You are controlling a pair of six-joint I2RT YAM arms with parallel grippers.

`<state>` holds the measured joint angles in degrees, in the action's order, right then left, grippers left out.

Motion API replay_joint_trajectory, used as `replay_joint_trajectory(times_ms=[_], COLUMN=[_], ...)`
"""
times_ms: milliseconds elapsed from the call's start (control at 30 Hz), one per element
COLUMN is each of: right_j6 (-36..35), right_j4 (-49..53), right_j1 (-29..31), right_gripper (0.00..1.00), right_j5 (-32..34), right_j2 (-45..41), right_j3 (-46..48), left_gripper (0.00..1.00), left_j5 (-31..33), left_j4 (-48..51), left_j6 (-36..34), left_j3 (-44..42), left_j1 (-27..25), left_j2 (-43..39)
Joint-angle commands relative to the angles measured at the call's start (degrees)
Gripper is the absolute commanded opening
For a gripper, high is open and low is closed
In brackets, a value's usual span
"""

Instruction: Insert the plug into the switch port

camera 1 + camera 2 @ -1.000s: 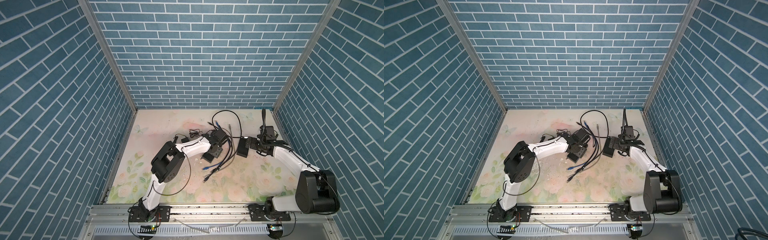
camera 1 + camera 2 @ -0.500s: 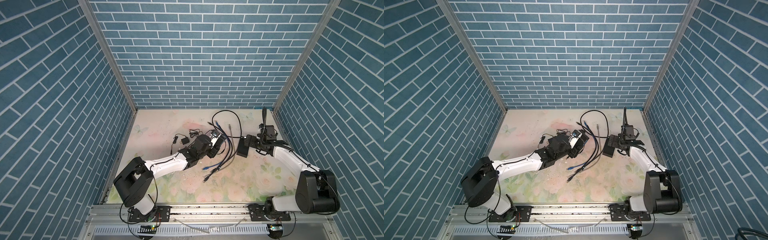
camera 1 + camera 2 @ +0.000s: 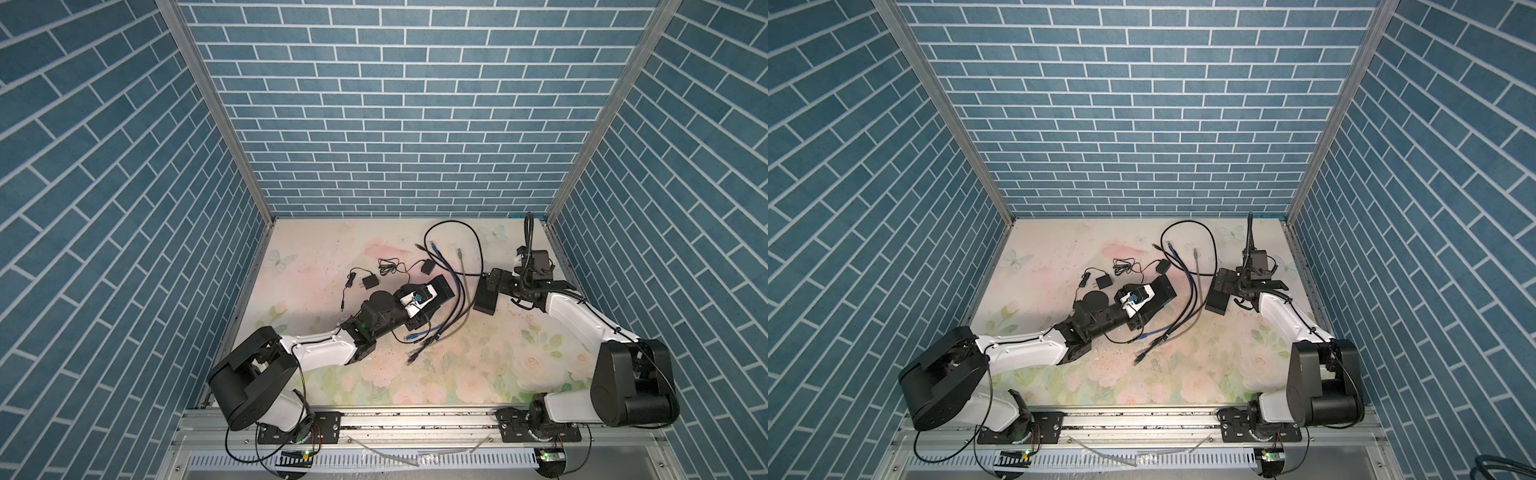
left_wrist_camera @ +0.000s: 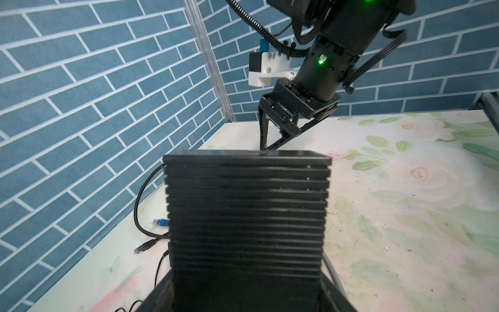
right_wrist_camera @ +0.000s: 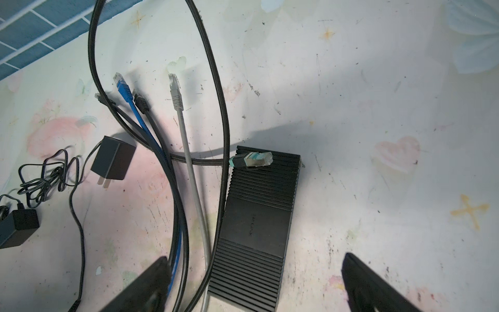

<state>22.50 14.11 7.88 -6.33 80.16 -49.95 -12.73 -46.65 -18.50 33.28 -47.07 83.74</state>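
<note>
A black ribbed switch (image 4: 247, 205) sits between the jaws of my left gripper (image 4: 245, 297), which is shut on its sides; in both top views it shows at the table's middle (image 3: 442, 289) (image 3: 1163, 289). A second black switch (image 5: 256, 224) lies flat on the table under my right gripper (image 5: 260, 286), which hangs open above its far end. A teal-tipped plug (image 5: 255, 159) on a black cable rests on that switch's far end. Neither switch's ports show in any view.
Blue (image 5: 122, 87), grey (image 5: 175, 90) and black (image 5: 141, 104) network plugs lie with their cables to the left of the flat switch. Two black power adapters (image 5: 113, 162) (image 5: 17, 228) with thin leads lie further left. Brick walls close three sides.
My left arm has lifted its switch higher above the table, its gripper staying shut on it. The right arm has not moved.
</note>
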Motion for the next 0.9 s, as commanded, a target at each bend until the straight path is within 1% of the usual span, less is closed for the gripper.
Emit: replay_joint_trajectory(times_ms=[0, 100, 267, 433, 733, 867], right_j6=[-0.7, -0.9, -0.8, -1.1, -2.1, -2.5], right_j4=[-0.2, -0.3, -0.6, -0.5, -1.0, -1.8], right_j1=[0.3, 0.5, 1.1, 2.1, 3.8, 4.8], right_gripper=[0.99, 0.98, 0.99, 0.99, 0.99, 0.99], right_j5=[-1.0, -1.6, -2.2, -2.7, -3.5, -4.0], right_j2=[1.1, 1.4, 1.6, 1.8, 1.1, 0.5], right_j3=[-2.2, -2.4, -2.4, -2.4, -2.2, -2.3], left_gripper=[0.41, 0.4, 0.37, 0.37, 0.37, 0.37], left_j5=[-8.8, -10.9, -14.1, -15.3, -16.2, -15.7], left_j4=[-12.0, -17.0, -17.9, -20.3, -20.4, -17.1], left_j6=[-1.4, -2.2, -5.1, -6.0, -7.3, -8.6], left_j3=[-2.7, -5.9, -8.4, -10.4, -11.9, -12.4], left_j1=[2.6, 3.7, 4.4, 4.4, 4.4, 4.4], left_j2=[-2.5, -3.5, -5.5, -6.6, -9.4, -11.7])
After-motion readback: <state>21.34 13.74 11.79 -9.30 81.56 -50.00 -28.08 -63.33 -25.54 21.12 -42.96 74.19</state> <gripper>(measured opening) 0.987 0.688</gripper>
